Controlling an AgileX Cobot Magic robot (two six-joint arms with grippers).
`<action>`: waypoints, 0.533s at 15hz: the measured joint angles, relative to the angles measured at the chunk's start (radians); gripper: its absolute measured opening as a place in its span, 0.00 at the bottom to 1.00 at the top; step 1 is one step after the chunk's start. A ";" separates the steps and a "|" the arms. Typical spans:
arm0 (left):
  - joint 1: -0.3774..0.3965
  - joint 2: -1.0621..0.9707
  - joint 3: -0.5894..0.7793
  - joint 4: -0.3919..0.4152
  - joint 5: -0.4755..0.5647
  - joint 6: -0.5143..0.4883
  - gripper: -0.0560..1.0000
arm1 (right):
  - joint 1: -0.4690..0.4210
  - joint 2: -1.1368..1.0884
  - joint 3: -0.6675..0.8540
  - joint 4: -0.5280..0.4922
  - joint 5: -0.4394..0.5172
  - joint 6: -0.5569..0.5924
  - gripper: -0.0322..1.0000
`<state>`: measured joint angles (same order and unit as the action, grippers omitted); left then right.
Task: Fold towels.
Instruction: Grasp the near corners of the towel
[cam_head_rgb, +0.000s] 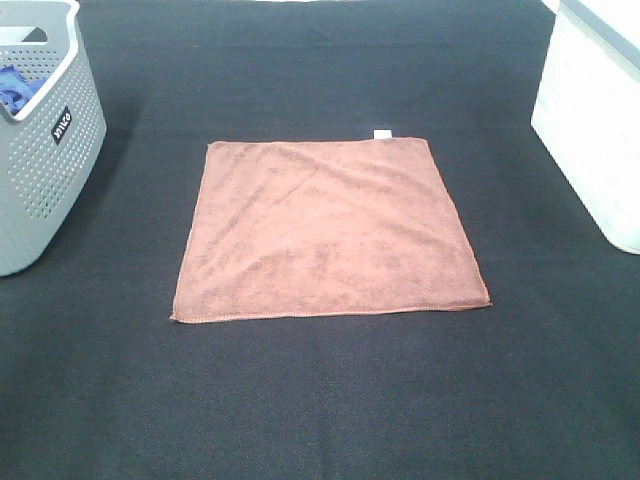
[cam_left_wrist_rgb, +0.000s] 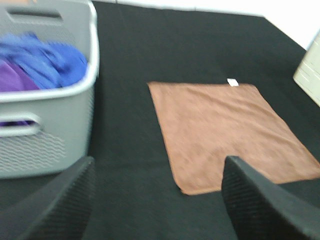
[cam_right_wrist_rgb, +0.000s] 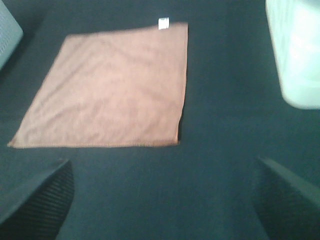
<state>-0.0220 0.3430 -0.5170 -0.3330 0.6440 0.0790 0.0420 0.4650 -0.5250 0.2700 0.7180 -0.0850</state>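
The terracotta towel (cam_head_rgb: 328, 228) lies flat and unfolded in the middle of the black table, its small white tag (cam_head_rgb: 382, 134) on the far edge. It also shows in the left wrist view (cam_left_wrist_rgb: 225, 131) and the right wrist view (cam_right_wrist_rgb: 112, 87). Neither gripper shows in the exterior high view. My left gripper (cam_left_wrist_rgb: 157, 200) is open and empty, held above the table near the towel's near left corner. My right gripper (cam_right_wrist_rgb: 162, 197) is open and empty, above bare table in front of the towel's near right corner.
A grey perforated basket (cam_head_rgb: 45, 150) stands at the far left, holding blue and purple cloths (cam_left_wrist_rgb: 42, 62). A white bin (cam_head_rgb: 595, 120) stands at the far right. The table is covered in black cloth (cam_head_rgb: 320, 400).
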 joint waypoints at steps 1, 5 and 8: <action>0.000 0.120 0.000 -0.077 -0.006 0.042 0.70 | 0.000 0.118 -0.019 0.002 -0.007 -0.010 0.89; 0.000 0.498 0.000 -0.353 -0.038 0.292 0.70 | 0.000 0.403 -0.126 0.016 -0.011 -0.074 0.89; 0.000 0.729 0.000 -0.574 -0.066 0.508 0.70 | 0.000 0.609 -0.171 0.064 -0.013 -0.110 0.89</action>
<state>-0.0220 1.0720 -0.5170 -0.9070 0.5780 0.5870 0.0420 1.0740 -0.6960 0.3340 0.7050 -0.1950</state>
